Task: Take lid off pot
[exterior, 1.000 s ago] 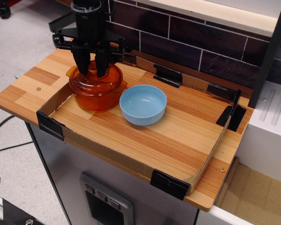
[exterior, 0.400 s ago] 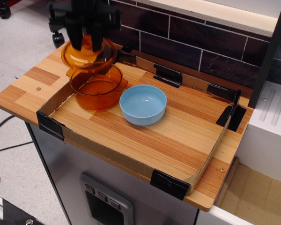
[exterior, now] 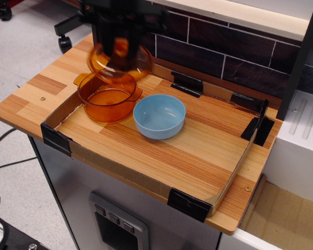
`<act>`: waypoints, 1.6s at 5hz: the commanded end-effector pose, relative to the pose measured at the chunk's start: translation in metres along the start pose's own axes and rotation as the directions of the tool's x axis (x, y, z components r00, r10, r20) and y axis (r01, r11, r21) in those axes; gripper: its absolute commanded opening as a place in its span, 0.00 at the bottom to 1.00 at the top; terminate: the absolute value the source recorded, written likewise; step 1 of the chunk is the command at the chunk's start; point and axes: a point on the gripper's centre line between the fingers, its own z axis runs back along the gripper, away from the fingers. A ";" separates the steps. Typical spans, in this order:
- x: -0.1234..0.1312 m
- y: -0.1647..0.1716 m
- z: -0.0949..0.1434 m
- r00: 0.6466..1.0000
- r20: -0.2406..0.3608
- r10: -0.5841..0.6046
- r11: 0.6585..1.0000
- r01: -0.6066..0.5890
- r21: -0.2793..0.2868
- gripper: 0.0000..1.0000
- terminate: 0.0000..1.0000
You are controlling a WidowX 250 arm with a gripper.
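The amber glass pot (exterior: pixel 107 102) stands open at the back left of the wooden tray, its side handles showing. The amber glass lid (exterior: pixel 120 63) hangs in the air above the pot's back right rim, blurred by motion. My black gripper (exterior: pixel 119 48) comes down from the top of the frame and is shut on the lid's centre knob, holding the lid clear of the pot.
A light blue bowl (exterior: pixel 159 115) sits just right of the pot. The wooden tray has a cardboard rim (exterior: pixel 120 169) with black corner clips. A dark brick wall stands behind it, and a white unit (exterior: pixel 302 140) stands at the right.
The lid was on the pot with the gripper around its knob. It has been lifted off and has moved up and to the right.
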 end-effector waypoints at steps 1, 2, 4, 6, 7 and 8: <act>-0.051 -0.038 0.018 0.991 0.024 -0.132 0.985 0.134 -0.111 0.00 0.00; -0.079 -0.056 0.011 0.985 0.026 -0.168 0.975 0.170 -0.141 0.00 0.00; -0.083 -0.075 -0.020 0.987 0.034 -0.157 0.983 0.159 -0.094 0.00 0.00; -0.089 -0.087 -0.032 0.987 0.022 -0.161 0.983 0.163 -0.081 0.00 0.00; -0.100 -0.088 -0.040 0.981 0.035 -0.189 0.979 0.191 -0.076 0.00 0.00; -0.099 -0.088 -0.047 0.982 0.016 -0.187 0.981 0.188 -0.047 1.00 0.00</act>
